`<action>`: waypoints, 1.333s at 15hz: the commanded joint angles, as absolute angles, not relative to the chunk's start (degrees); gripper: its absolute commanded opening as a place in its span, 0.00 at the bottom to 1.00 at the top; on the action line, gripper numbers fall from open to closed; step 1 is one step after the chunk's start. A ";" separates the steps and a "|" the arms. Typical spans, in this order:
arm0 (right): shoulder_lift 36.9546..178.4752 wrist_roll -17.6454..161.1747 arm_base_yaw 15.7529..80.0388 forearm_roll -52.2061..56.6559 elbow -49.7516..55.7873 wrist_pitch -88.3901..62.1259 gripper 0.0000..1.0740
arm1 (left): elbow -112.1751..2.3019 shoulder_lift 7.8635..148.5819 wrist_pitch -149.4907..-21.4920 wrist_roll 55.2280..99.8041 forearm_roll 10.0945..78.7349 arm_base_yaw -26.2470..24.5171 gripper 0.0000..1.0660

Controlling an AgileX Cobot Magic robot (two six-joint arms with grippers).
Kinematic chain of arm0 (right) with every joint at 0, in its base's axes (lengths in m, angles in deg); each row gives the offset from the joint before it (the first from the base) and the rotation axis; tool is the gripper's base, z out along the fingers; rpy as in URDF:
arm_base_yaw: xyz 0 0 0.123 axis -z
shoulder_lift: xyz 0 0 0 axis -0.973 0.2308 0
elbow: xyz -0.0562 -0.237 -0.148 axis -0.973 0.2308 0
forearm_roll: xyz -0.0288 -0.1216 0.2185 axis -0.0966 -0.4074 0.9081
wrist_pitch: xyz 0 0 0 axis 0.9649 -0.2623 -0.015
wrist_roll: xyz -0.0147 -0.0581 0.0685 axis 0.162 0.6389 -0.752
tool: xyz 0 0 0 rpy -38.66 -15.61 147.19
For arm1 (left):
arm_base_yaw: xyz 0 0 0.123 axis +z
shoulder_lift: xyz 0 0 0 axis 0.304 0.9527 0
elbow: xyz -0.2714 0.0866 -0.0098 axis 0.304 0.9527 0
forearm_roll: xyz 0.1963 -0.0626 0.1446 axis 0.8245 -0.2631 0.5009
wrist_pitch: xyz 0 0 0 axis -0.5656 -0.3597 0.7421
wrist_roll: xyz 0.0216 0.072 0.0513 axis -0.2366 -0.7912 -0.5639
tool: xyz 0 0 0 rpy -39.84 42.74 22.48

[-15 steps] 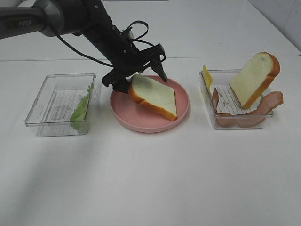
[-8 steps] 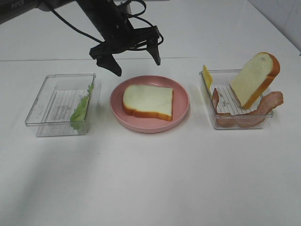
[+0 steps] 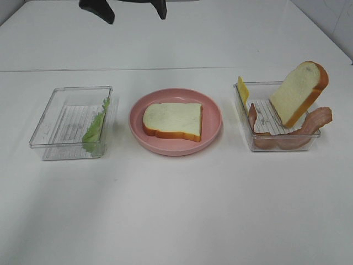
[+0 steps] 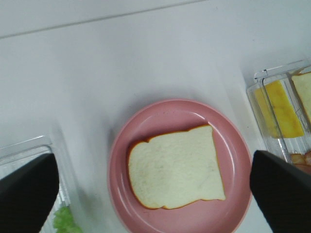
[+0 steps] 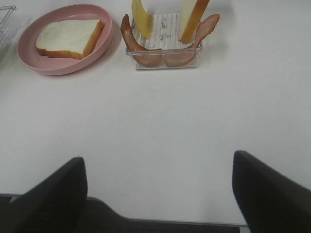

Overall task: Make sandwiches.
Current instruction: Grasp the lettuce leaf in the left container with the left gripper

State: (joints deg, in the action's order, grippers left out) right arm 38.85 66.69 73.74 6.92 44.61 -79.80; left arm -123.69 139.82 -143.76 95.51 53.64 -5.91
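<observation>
One white bread slice with orange-brown crust lies flat on the pink plate. High above it, at the top edge of the exterior view, my left gripper hangs open and empty; its wrist view looks straight down on the slice between its wide-apart fingers. A second bread slice leans upright in the right tray, with a yellow cheese slice and bacon strips. Green lettuce lies in the left tray. My right gripper is open and empty over bare table, out of the exterior view.
The white table stretches in front of the plate and trays. The right wrist view shows the table's near edge just below the gripper, with the plate and right tray farther off.
My left gripper let go of the bread slice, which dropped from tilted to flat on the plate. The gripper then rose and pulled back to the top edge of the view.
</observation>
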 commanded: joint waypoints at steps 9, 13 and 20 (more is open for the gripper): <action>37.07 66.81 74.08 7.10 44.90 -79.39 0.74 | -93.55 129.62 -148.46 93.79 54.96 -2.98 0.94; 37.07 66.81 74.08 7.10 44.90 -79.39 0.74 | -93.50 136.03 -145.54 93.79 51.00 -2.98 0.93; 37.07 66.81 74.08 7.10 44.90 -79.39 0.74 | -93.50 141.99 -138.20 94.19 50.26 -2.98 0.92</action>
State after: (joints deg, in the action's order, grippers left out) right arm 38.85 66.69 73.74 6.92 44.61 -79.80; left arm -93.84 141.48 -139.12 93.85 51.12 -2.58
